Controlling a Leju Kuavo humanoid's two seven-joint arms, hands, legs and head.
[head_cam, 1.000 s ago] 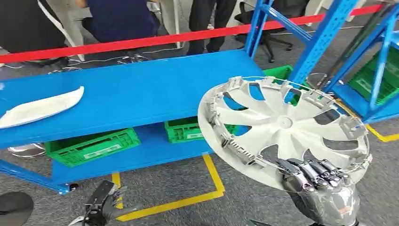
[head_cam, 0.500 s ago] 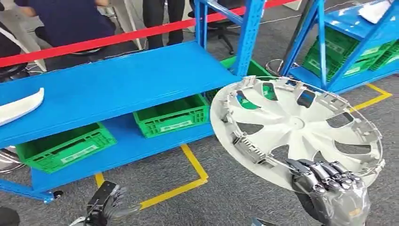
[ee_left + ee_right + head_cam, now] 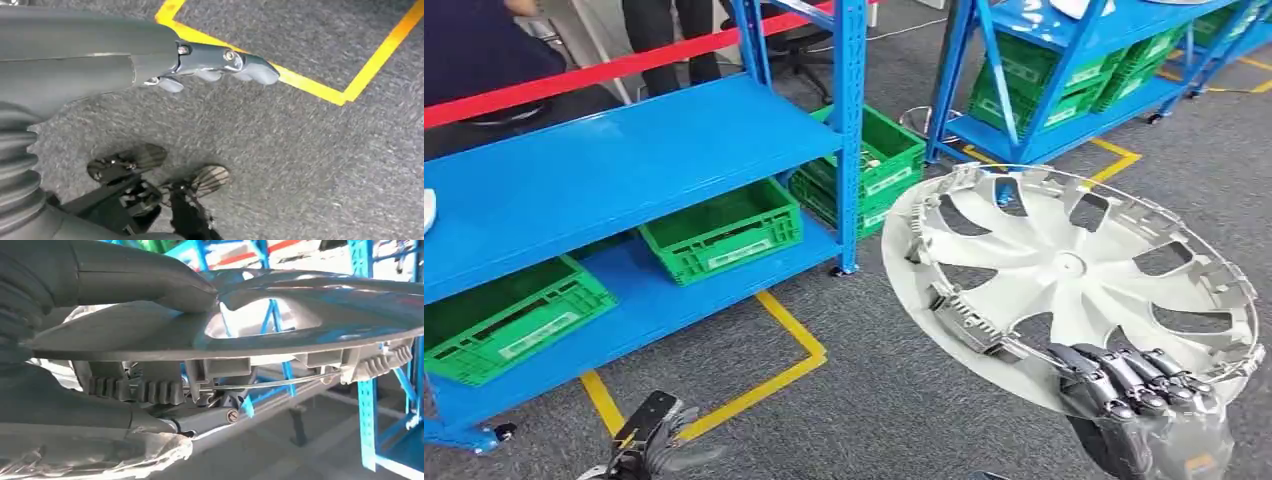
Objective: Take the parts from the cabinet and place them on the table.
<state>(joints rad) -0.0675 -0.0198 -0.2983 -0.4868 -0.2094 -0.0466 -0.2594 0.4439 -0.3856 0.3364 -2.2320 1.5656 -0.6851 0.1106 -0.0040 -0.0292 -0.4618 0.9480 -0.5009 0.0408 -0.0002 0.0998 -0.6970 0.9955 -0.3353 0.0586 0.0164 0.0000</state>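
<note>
right hand fingers clamp the hubcap at its lower rim, carried over bare floor beside the blue table. left hand hangs loose, holding nothing. one-edge grip; walking sway might lever it free.

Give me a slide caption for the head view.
Right hand holds a silver spoked plastic hubcap by its rim, above grey carpet beside blue shelving.
</note>
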